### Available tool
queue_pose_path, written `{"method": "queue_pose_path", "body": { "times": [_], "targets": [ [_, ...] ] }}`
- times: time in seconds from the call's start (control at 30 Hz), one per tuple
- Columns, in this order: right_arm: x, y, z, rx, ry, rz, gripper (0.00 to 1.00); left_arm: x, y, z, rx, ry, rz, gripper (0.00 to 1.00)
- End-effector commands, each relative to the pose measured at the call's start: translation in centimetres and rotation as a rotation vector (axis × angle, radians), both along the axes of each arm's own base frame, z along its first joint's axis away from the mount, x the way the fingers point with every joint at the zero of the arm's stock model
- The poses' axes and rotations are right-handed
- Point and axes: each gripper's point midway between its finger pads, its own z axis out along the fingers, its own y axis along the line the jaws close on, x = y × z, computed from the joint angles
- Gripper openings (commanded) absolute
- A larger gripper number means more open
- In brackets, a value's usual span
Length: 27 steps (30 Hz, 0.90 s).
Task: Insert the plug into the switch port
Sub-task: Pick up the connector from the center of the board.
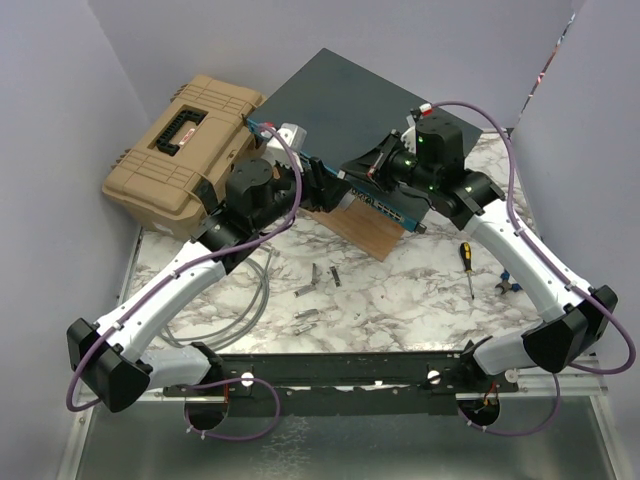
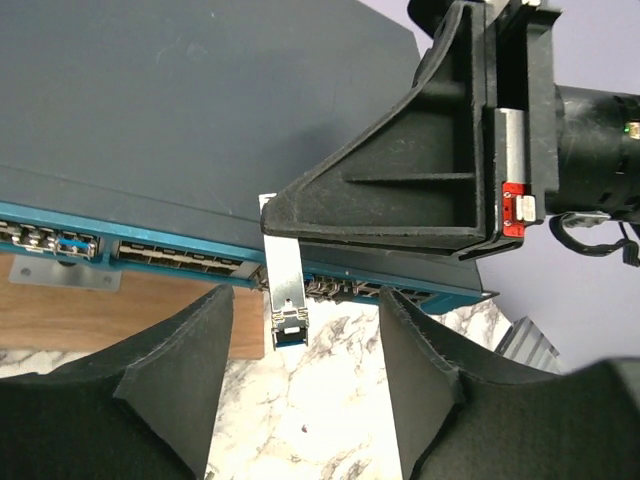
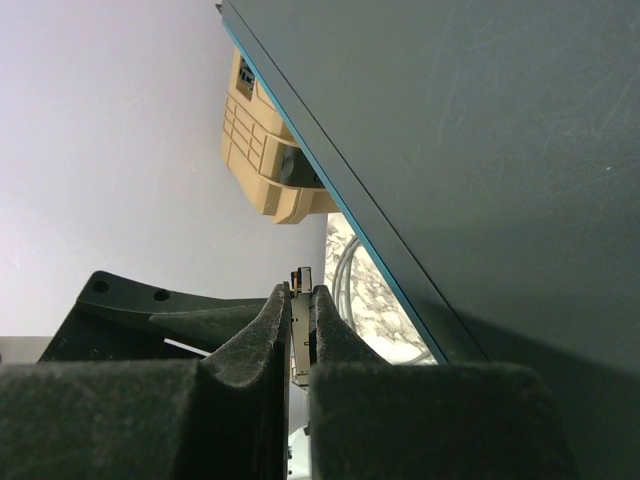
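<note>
**Top external view: two arms meet at a switch on a marble table**

A white marble-patterned table point(image 1: 400, 290) sits between plain lavender walls point(image 1: 200, 40). On it lie a tan plastic toolbox point(image 1: 175, 150), a coil of grey cable point(image 1: 255, 290) and a yellow-handled screwdriver point(image 1: 467, 268).

The large flat dark grey-teal metal switch point(image 1: 340, 100) rests at the back, beside the toolbox. Its narrow blue socket face is turned toward the arms, above a brown wooden board point(image 1: 365, 232).

The right gripper point(image 3: 299, 300) has its black padded fingers point(image 3: 250, 340) pressed together on a small silver metal plug with a blue tip point(image 2: 285, 285). The plug is held in the air between the two grippers, clear of the sockets.

The left gripper point(image 2: 305, 330) faces the same spot, its fingers point(image 2: 180, 380) spread wide either side of the plug, touching nothing.
</note>
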Motion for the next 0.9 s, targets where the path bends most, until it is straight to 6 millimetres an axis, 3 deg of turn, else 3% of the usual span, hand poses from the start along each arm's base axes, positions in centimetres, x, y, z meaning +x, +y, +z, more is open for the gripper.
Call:
{"method": "queue_pose_path", "body": {
  "times": [0.0, 0.47, 0.87],
  "targets": [
    [0.1, 0.3, 0.0, -0.001, 0.014, -0.015, 0.0, 0.3, -0.1, -0.6, 0.033, 0.034, 0.035, 0.59],
    [-0.1, 0.6, -0.3, 0.002, 0.025, -0.01, 0.0, 0.6, 0.4, -1.5, 0.106, 0.018, 0.113, 0.4],
    [-0.2, 0.9, -0.8, 0.003, 0.038, -0.005, 0.0, 0.4, 1.5, -1.2, 0.136, -0.027, 0.167, 0.35]
  ]
}}
